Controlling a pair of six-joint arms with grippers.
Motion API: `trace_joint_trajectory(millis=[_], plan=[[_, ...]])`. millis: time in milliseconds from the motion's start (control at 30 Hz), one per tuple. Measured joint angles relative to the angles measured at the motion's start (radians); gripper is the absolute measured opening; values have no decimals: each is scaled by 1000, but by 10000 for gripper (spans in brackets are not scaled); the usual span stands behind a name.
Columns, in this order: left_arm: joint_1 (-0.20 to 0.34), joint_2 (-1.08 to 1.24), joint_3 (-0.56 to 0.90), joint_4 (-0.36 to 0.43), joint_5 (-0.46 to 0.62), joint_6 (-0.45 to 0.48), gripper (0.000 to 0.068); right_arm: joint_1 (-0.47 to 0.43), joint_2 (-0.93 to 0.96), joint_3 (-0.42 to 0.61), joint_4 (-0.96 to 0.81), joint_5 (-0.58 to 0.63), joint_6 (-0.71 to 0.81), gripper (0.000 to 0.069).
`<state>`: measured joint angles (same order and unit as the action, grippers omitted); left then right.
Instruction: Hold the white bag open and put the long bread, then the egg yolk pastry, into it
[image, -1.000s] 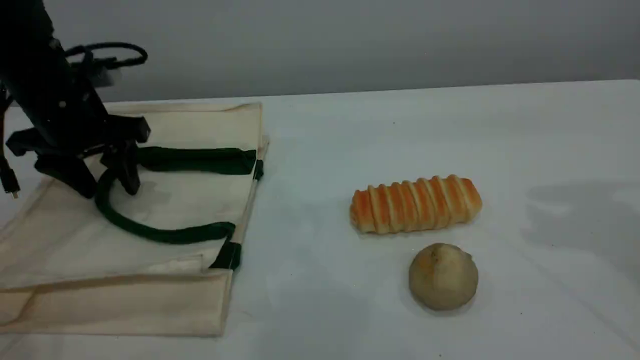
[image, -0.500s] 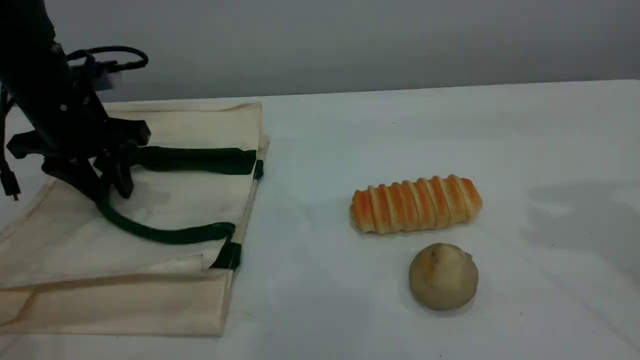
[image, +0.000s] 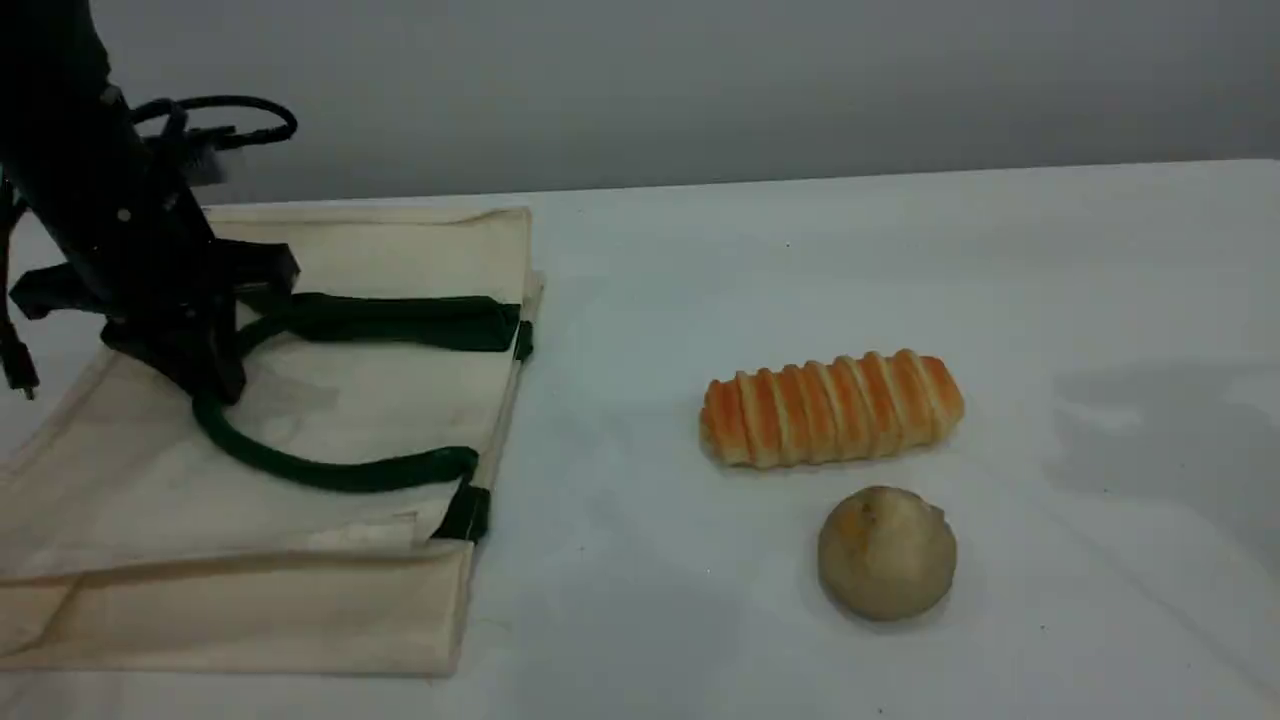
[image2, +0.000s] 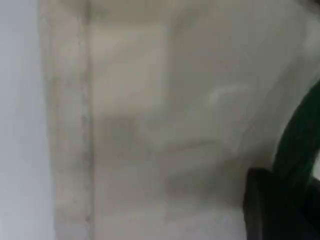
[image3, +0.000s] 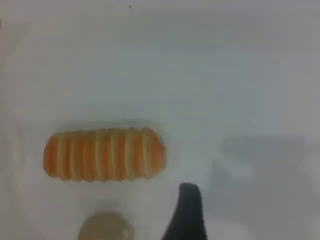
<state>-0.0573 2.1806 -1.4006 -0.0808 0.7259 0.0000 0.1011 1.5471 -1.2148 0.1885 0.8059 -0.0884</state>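
Left gripper (image: 215, 378) clenched on green handle (image: 330, 472) of bag (image: 380, 400), which lies flat at table's 9 o'clock. Right gripper (image3: 187, 215) spread, holding nothing, near bread (image: 830, 408); pastry (image: 886, 553) at bread's 5 o'clock. Risks: handle slips from pinch on lift; only top layer rises, bag fails to open, bread snags.

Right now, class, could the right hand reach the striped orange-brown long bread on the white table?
Probably yes: the striped long bread lies uncovered on the white table before the open right hand; the round beige pastry sits apart from it, not blocking.
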Motion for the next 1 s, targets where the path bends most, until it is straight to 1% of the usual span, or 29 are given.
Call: trace_joint_trajectory(millis=[133, 233, 333, 433, 533, 600, 667, 767, 933, 1000], plan=[[0, 0, -91, -1, 121, 41, 93, 0, 0, 0, 0, -1, 0, 566], [0, -2, -188, -1, 246, 57, 93, 0, 0, 0, 0, -1, 0, 566], [0, -10, -302, -1, 369, 94, 93, 0, 0, 0, 0, -1, 0, 566], [-1, -11, -416, -1, 473, 118, 93, 0, 0, 0, 0, -1, -3, 566], [-5, -25, -512, -1, 499, 122, 93, 0, 0, 0, 0, -1, -3, 566], [-13, -44, -560, -3, 499, 147, 93, -1, 0, 0, -1, -2, -3, 566], [-17, -62, -578, -13, 499, 183, 93, -1, 0, 0, -1, -3, -3, 566], [-25, -89, -578, -54, 500, 249, 93, -1, 0, 0, -4, -3, -3, 566], [-36, -141, -577, -170, 500, 374, 92, -1, 0, 0, -3, -4, -11, 566], [-36, -170, -577, -198, 500, 404, 92, -1, 0, 0, -3, -4, -17, 566]])
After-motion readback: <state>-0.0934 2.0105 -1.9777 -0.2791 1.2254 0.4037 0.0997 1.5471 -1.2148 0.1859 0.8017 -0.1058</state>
